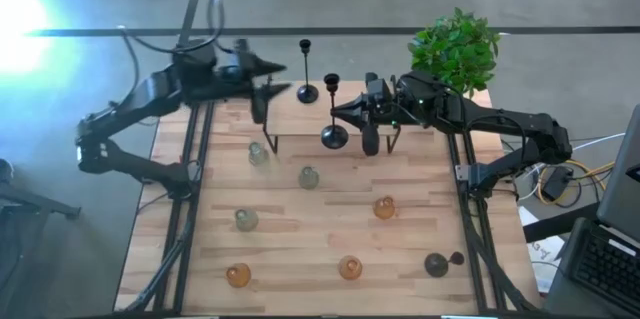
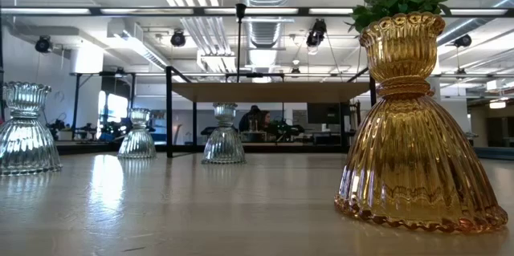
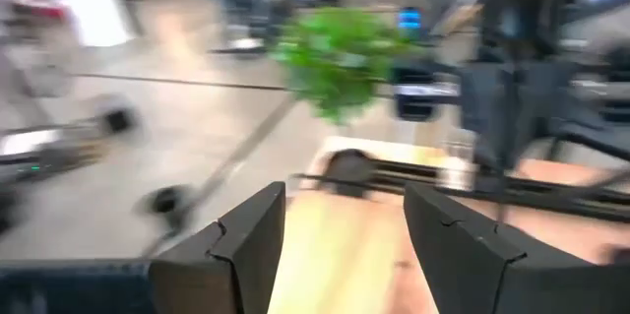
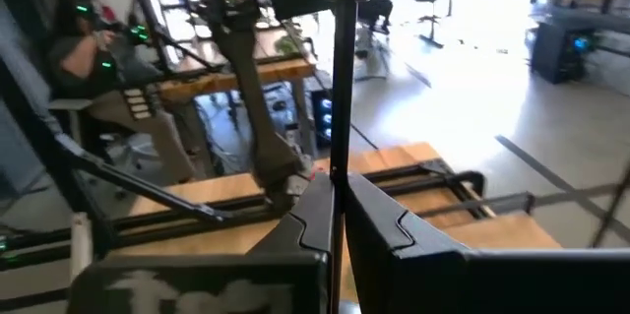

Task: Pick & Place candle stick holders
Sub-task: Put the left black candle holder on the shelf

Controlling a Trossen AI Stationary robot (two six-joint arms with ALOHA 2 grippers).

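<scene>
From above, the right gripper (image 1: pixel 340 111) is over the far middle part of the bench (image 1: pixel 420 229) and grips the thin stem of a black candlestick (image 1: pixel 333 109), whose round base hangs in the air. A second black candlestick (image 1: pixel 306 71) stands at the far edge, just beyond the first one. The left gripper (image 1: pixel 278 87) hovers near the far left corner, holding nothing. Small glass holders are spread over the near half: pale ones (image 1: pixel 258 153) toward the left, amber ones (image 1: pixel 384 207) toward the near edge and right, and a dark one (image 1: pixel 436 264) near the right edge. A potted plant (image 1: pixel 455 51) stands at the far right corner.

In the low view, an amber ribbed glass holder (image 2: pixel 411 128) stands close on the right and three clear ones (image 2: pixel 223 134) stand farther back.

In the left wrist view, the fingers (image 3: pixel 246 245) are spread wide with only air between them.

In the right wrist view, the fingers (image 4: pixel 384 225) are closed narrow on the black stem (image 4: pixel 341 97).
</scene>
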